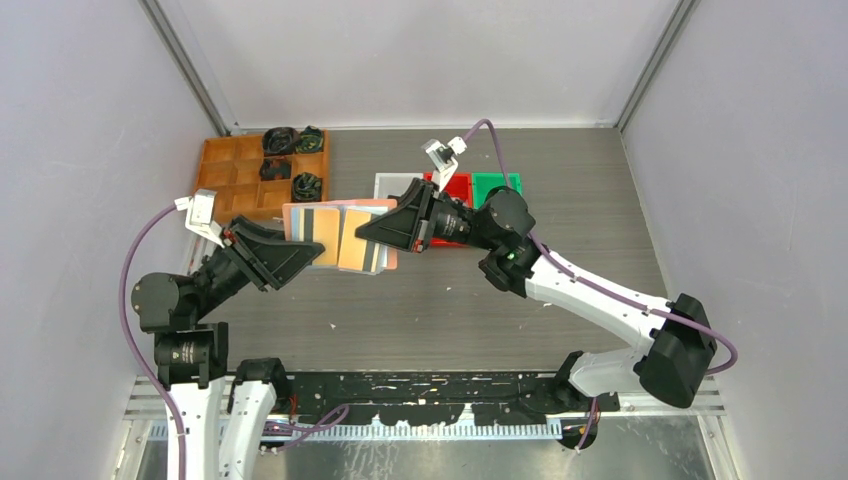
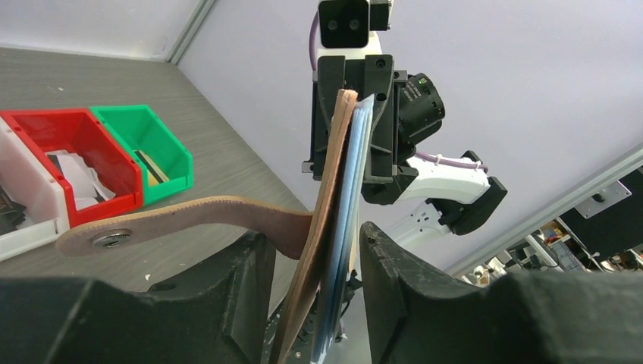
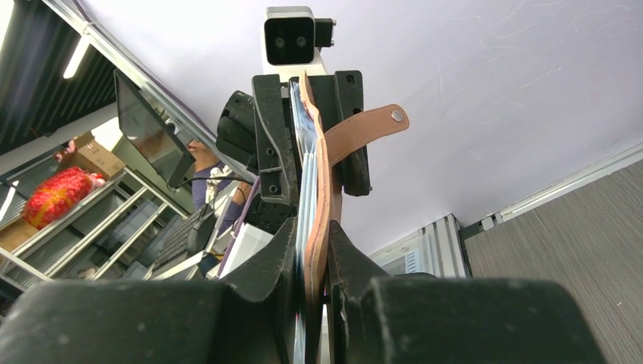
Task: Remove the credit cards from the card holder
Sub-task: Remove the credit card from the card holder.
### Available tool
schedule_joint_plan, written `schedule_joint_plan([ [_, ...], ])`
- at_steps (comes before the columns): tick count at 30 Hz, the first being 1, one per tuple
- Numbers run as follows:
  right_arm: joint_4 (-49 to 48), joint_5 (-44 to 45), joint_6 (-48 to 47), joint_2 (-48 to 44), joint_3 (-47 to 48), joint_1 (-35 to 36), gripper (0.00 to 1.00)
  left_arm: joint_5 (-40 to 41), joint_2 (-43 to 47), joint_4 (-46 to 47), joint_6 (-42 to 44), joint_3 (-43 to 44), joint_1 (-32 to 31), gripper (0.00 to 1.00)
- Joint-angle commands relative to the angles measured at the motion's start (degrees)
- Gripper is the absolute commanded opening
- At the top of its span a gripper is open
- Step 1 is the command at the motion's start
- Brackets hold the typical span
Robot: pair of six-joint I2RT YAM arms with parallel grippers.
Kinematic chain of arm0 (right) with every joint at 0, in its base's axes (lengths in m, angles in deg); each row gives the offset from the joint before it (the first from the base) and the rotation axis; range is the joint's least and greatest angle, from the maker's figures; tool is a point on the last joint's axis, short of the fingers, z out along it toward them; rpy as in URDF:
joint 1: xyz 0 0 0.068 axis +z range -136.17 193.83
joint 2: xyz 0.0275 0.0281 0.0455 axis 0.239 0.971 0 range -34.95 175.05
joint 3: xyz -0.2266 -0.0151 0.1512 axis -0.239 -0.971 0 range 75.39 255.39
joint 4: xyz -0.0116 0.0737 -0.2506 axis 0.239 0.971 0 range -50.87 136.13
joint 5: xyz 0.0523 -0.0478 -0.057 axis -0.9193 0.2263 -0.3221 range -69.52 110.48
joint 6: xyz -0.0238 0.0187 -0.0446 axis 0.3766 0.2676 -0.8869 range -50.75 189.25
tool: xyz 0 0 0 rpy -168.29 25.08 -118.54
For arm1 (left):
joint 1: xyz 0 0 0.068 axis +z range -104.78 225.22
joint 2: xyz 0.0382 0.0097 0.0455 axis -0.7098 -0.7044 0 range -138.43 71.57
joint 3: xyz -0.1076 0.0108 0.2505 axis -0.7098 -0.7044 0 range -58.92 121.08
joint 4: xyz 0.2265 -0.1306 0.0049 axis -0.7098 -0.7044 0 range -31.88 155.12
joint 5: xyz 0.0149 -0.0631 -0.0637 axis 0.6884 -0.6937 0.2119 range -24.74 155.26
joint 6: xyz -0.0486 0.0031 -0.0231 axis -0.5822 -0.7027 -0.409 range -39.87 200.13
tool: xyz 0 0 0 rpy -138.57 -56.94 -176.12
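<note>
Jaws of the right gripper [image 3: 311, 235] are pinched tight on the card holder [image 3: 330, 199], leather and cards [image 3: 303, 182] pressed together with no gap. On the left gripper [image 2: 318, 244] the jaws bracket the opposite end with slim gaps either side, so I can't tell whether they grip. I see the holder spanning both grippers above the table [image 1: 450, 310], its strap [image 2: 189, 216] flopping toward the red bin [image 2: 76, 125].

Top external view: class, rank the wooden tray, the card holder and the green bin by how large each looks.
1. wooden tray
2. card holder: partly covered and held up nearer the camera, so its gap to the tray is unsure
3. green bin: clearly smallest
</note>
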Motion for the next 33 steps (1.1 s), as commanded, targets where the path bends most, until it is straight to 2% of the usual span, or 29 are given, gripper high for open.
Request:
schedule_joint_plan([
  [1,-3.6,1.2,0.2,-0.7,0.2,0.5,0.01,-0.5,0.2,4.4,-0.2,1.3,-0.2,0.44],
  [3,-3.8,0.6,0.5,-0.6,0.1,0.6,0.01,1.0,0.2,3.4,0.6,1.5,-0.1,0.38],
  [5,-3.9,0.1,0.7,-0.6,0.0,0.7,0.02,3.1,0.1,2.3,1.6,1.6,-0.2,0.29],
  [6,-3.8,0.1,0.8,-0.8,-0.2,0.7,0.08,4.2,0.1,1.5,2.4,1.8,-0.2,0.24],
  [8,-0.1,0.8,-1.0,-1.8,-0.2,0.3,0.33,6.4,0.2,-1.4,5.3,2.4,-0.1,0.14],
  [9,2.7,2.3,-2.4,-2.9,-0.1,0.0,0.42,7.5,0.4,-4.9,7.2,2.8,-0.2,0.10],
  [11,8.8,5.7,-5.3,-5.1,0.3,-1.4,0.52,9.7,0.8,-8.3,11.0,3.2,-0.1,0.05],
  [14,17.0,10.9,-7.3,-8.6,1.3,-5.0,0.63,10.5,0.9,-12.7,15.5,3.6,-0.1,0.03],
  [17,25.2,15.7,-10.8,-11.5,3.2,-7.2,0.65,10.1,0.8,-16.0,18.0,3.8,-0.2,0.04],
  [20,29.1,16.7,-11.7,-12.6,4.8,-7.3,0.58,8.2,0.5,-17.2,19.1,3.6,-0.2,0.04],
  [22,26.6,11.9,-8.2,-11.5,4.9,-7.1,0.56,7.5,0.4,-18.1,19.6,3.8,-0.2,0.03],
  [25,16.9,5.3,-1.5,-8.0,4.4,-4.6,0.54,5.9,-0.1,-17.8,19.0,3.9,-0.1,0.03],
  [29,16.0,2.6,-2.5,-3.4,6.6,1.4,0.55,3.9,-0.7,-16.8,17.1,4.1,-0.2,0.02],
  [33,15.0,1.6,-1.8,-0.8,6.9,3.1,0.55,2.6,-0.7,-16.3,16.0,4.4,-0.1,0.02],
])
